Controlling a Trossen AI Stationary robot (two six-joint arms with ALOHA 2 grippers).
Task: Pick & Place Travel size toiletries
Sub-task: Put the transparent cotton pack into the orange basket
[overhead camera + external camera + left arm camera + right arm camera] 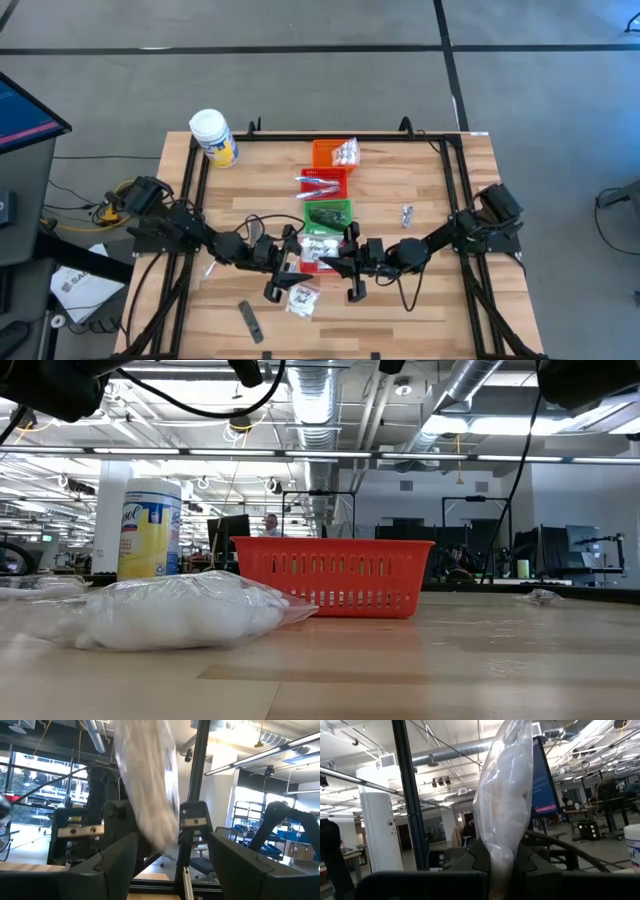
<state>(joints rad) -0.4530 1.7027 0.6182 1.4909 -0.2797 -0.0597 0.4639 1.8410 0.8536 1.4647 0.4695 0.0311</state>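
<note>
A clear sachet with white contents (504, 795) stands up out of my right gripper (501, 870), which is shut on it above the table's middle (318, 250), just near of the green basket. My left gripper (172, 865) faces it from the left, open, with one finger on either side of the sachet (150, 785); I see no touch. A second sachet (300, 298) lies flat on the table nearer the front (170, 610). A dark strip (250, 320) lies near the front edge, and a small silvery item (407, 213) lies to the right. My right gripper pinches the sachet's lower end (500, 852) between its two fingers. The fingers come from the table's right side and slant a little upward. The sachet rises above the fingers, roughly upright and clear of the table.
Orange (330, 153), red (325, 183) and green (328, 213) mesh baskets stand in a row from the far edge to the middle, with items in them. A white jar with a yellow label (213, 137) stands at the far left. A black frame (440, 140) borders the table.
</note>
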